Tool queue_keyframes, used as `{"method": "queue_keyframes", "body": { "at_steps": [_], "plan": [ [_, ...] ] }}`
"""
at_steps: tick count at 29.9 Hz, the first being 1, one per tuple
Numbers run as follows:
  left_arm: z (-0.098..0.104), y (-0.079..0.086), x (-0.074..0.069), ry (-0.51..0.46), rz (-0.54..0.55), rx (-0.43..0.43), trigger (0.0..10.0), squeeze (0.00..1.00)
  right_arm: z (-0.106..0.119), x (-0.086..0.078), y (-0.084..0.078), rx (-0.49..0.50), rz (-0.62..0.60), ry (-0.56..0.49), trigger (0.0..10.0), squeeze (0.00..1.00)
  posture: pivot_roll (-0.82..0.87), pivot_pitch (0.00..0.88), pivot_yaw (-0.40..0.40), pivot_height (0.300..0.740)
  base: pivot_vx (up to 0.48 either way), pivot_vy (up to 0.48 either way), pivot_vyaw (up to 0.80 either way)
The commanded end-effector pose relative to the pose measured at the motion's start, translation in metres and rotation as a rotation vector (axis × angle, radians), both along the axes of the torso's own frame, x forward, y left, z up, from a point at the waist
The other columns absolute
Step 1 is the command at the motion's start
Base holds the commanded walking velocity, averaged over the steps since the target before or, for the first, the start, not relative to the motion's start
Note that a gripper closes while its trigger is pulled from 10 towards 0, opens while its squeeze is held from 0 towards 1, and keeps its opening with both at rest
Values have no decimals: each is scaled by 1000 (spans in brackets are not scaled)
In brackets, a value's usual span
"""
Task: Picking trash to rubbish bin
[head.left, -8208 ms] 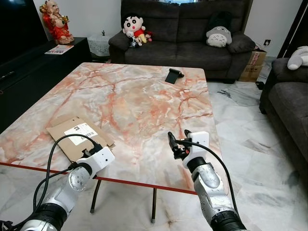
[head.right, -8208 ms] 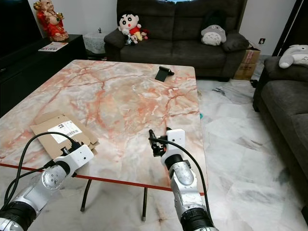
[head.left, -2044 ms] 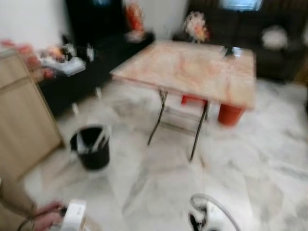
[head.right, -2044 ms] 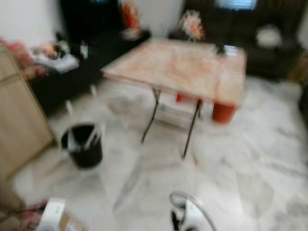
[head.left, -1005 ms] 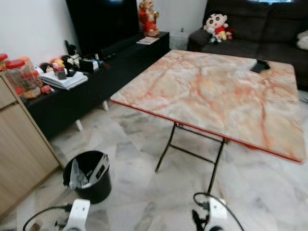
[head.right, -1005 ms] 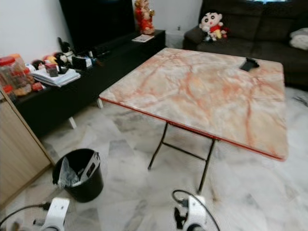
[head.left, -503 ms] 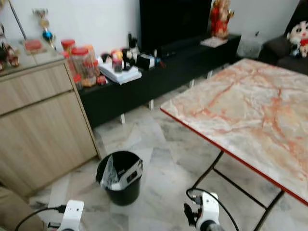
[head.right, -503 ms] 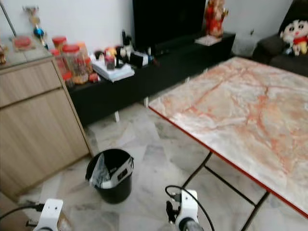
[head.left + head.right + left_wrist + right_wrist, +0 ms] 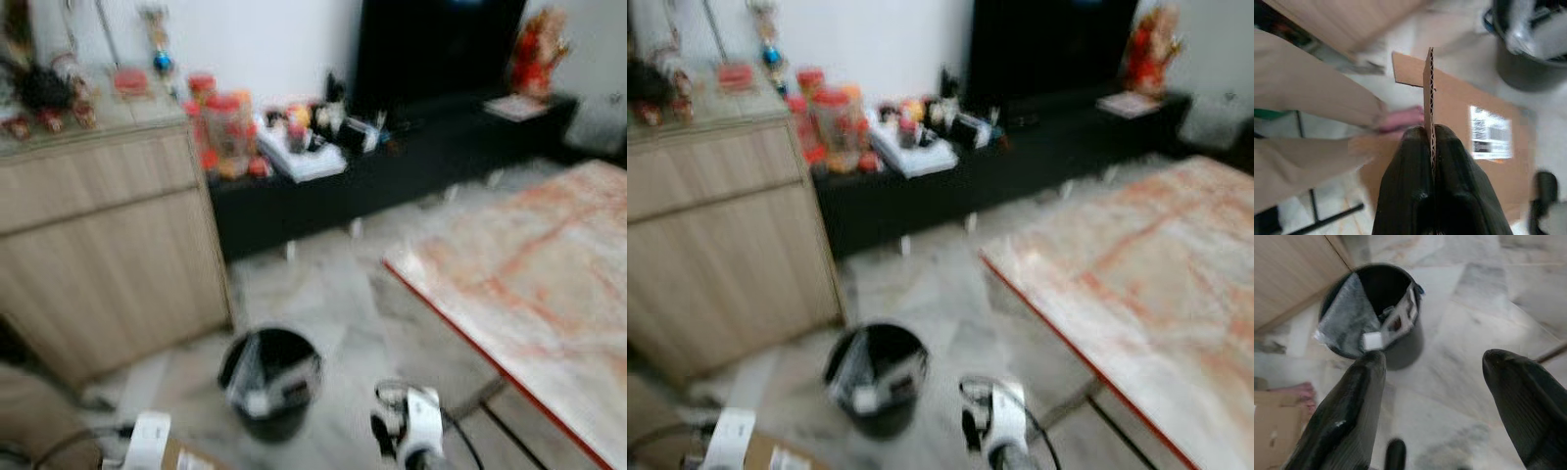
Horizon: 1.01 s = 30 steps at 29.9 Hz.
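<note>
A black rubbish bin (image 9: 272, 382) with a plastic liner and some white scraps inside stands on the marble floor just ahead of me. My left gripper (image 9: 1429, 134) is shut on the edge of a flat brown cardboard piece (image 9: 1459, 112) with a white label, low at my left near the bin (image 9: 1528, 54). The cardboard's corner (image 9: 191, 458) peeks in at the bottom of the blurred left eye view. My right gripper (image 9: 1432, 377) is open and empty, hanging a little short of the bin (image 9: 1371, 308).
A wooden cabinet (image 9: 108, 245) stands to the left of the bin, and a black TV console (image 9: 392, 166) with clutter runs behind it. The red-edged marble table (image 9: 549, 284) is on the right. A person's beige-clad legs (image 9: 1308, 98) are close by my left arm.
The camera has swung left and closed in, so the bin now sits lower and nearer. The cardboard that lay on the table at first is now in my left gripper.
</note>
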<state>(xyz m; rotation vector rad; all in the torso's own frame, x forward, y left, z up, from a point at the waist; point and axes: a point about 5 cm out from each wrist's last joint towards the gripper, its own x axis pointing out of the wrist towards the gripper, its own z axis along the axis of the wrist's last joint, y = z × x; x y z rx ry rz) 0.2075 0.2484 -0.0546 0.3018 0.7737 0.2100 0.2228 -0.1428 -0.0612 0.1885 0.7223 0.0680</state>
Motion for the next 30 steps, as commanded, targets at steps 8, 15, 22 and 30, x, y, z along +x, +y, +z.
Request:
{"method": "queue_keyframes", "body": {
  "at_steps": [8,15,22,30],
  "plan": [
    [1,-4,4,-6,-23,-1,10000,0,-3,-5,-11,-18,-38,15,10000,0,153,0,16,740,407,0,0],
    [2,-4,6,-9,-30,1,10000,0,-2,-4,-12,-39,-22,11,10000,0,151,0,21,740,371,0,318],
    [5,-5,10,-19,-39,4,10000,0,-3,-6,-11,-15,-34,16,10000,0,151,0,22,740,330,0,698],
    [7,-7,13,-46,-44,-5,10000,0,-3,-6,-11,-13,-40,14,10000,0,160,0,11,740,36,0,0]
  ]
}}
